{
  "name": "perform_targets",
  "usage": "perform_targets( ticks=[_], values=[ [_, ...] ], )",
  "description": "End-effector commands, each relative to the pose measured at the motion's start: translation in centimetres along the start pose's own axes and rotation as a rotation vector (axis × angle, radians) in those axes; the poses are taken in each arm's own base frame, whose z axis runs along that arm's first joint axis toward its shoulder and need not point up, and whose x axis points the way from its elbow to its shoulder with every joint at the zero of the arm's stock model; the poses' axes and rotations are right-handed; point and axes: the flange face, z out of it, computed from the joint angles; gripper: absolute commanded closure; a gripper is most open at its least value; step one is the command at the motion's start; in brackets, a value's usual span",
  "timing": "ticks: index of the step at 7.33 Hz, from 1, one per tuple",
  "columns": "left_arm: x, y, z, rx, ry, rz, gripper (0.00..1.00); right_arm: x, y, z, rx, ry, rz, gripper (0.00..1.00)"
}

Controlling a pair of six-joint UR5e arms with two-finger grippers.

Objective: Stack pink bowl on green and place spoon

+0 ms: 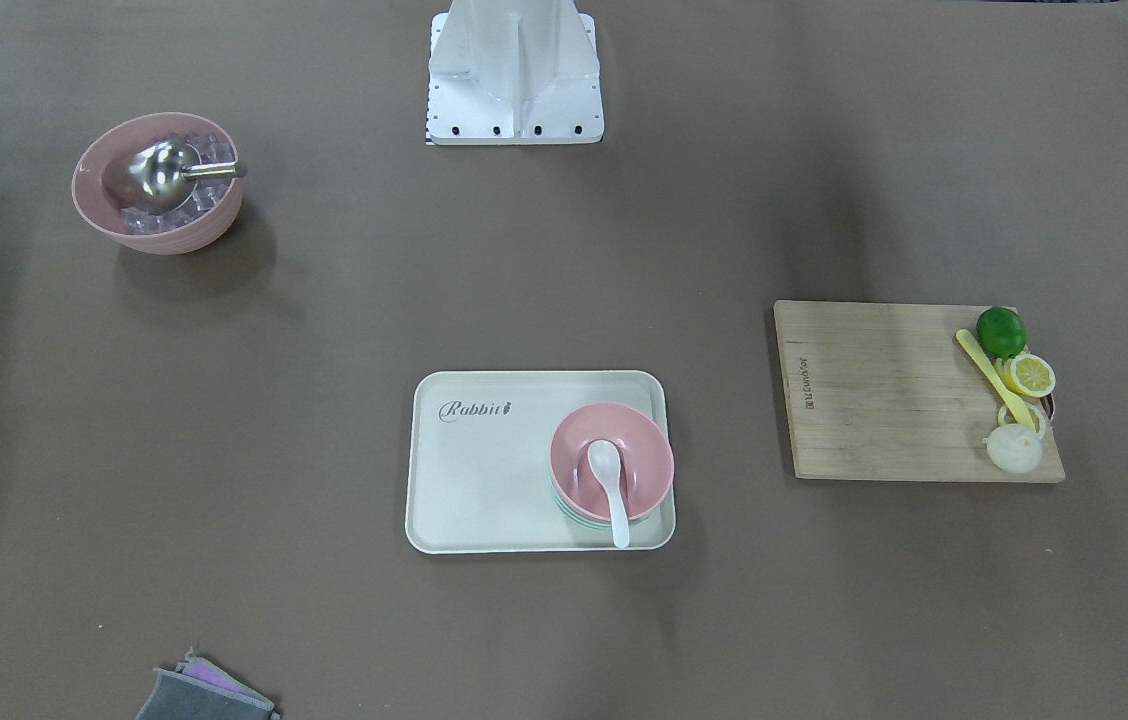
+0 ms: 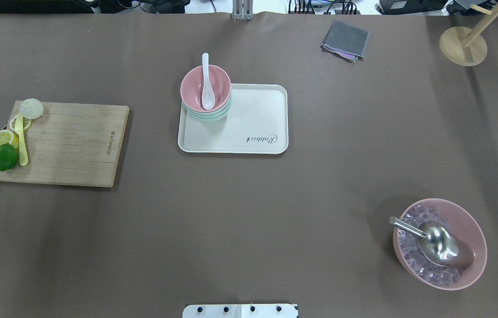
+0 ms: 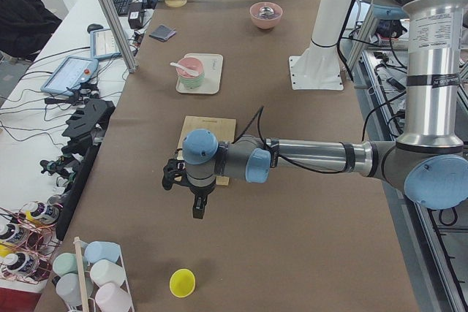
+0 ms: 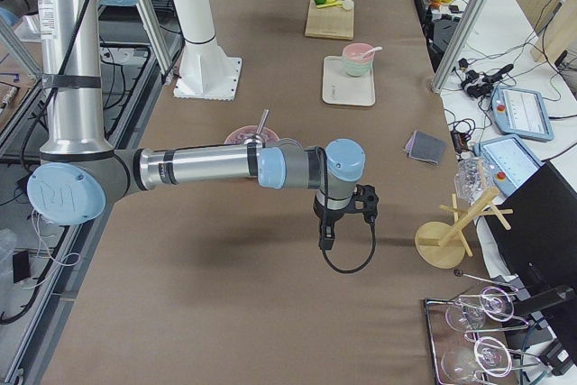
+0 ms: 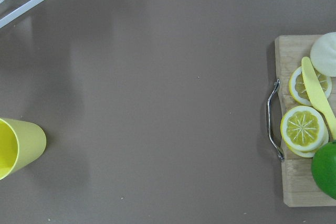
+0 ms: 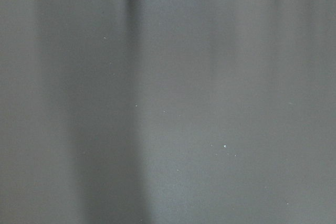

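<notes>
The pink bowl [image 1: 646, 452] sits nested on the green bowl [image 1: 564, 506] at one end of the white tray [image 1: 484, 480]. The white spoon [image 1: 608, 480] lies in the pink bowl with its handle over the rim. The overhead view shows the same stack: pink bowl [image 2: 192, 90], green bowl [image 2: 212, 116], spoon [image 2: 206, 84], tray [image 2: 253, 123]. My left gripper [image 3: 197, 208] hangs over bare table beyond the cutting board, far from the tray. My right gripper [image 4: 326, 236] hangs over bare table at the other end. Only the side views show them, so I cannot tell whether either is open or shut.
A large pink bowl of ice cubes [image 2: 439, 244] holds a metal scoop. A wooden cutting board [image 2: 68, 143] carries a lime, lemon slices and a yellow knife. A grey cloth [image 2: 345, 39] and a wooden stand [image 2: 463, 44] lie at the far side. A yellow cup [image 5: 16, 148] stands near the left gripper.
</notes>
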Motion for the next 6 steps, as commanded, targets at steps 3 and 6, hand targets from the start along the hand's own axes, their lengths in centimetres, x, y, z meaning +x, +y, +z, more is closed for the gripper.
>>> perform_targets(
  ticks=[3, 6],
  values=[
    [-0.35, 0.39, 0.2, -0.006, 0.0, -0.003, 0.02, -0.01, 0.05, 0.01, 0.001, -0.002, -0.001, 0.0],
    [-0.41, 0.48, 0.29, -0.015, 0.003, -0.012, 0.02, -0.08, 0.11, -0.01, 0.002, -0.008, -0.002, 0.0]
  ],
)
